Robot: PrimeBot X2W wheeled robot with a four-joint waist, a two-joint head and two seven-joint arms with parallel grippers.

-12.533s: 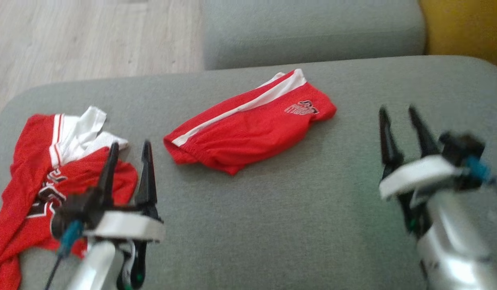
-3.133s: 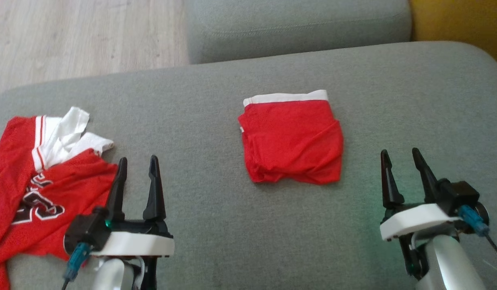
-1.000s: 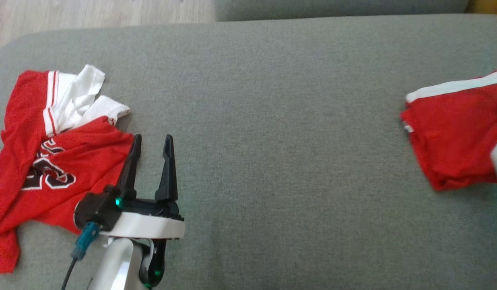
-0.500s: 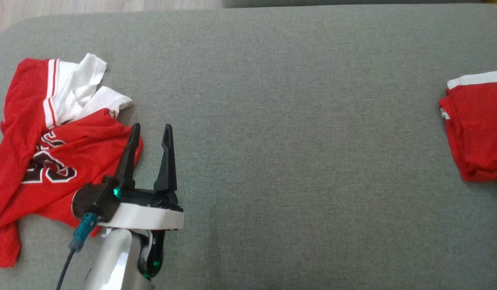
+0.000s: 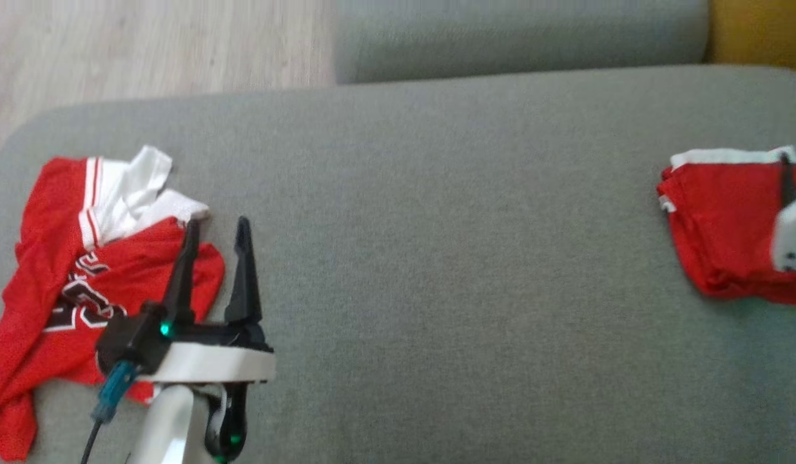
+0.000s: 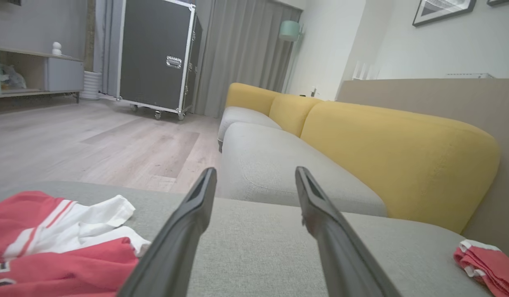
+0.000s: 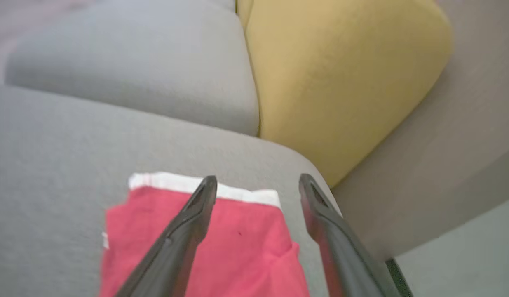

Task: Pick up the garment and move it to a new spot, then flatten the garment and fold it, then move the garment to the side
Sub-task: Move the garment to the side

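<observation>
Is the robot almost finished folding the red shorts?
Nearly. The red shorts lie folded at the right end of the grey cushion, so folding and moving aside look done. The right tool is open above them, holding nothing; the left tool is open too. Remaining: probably just drawing the arm away.

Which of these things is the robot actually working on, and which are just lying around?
In the job: folded red shorts, on the grey seat.
Just lying about: crumpled red jersey, yellow backrest, black case.

Soft even light; head + R wrist views motion-blurred; L wrist sharp.
</observation>
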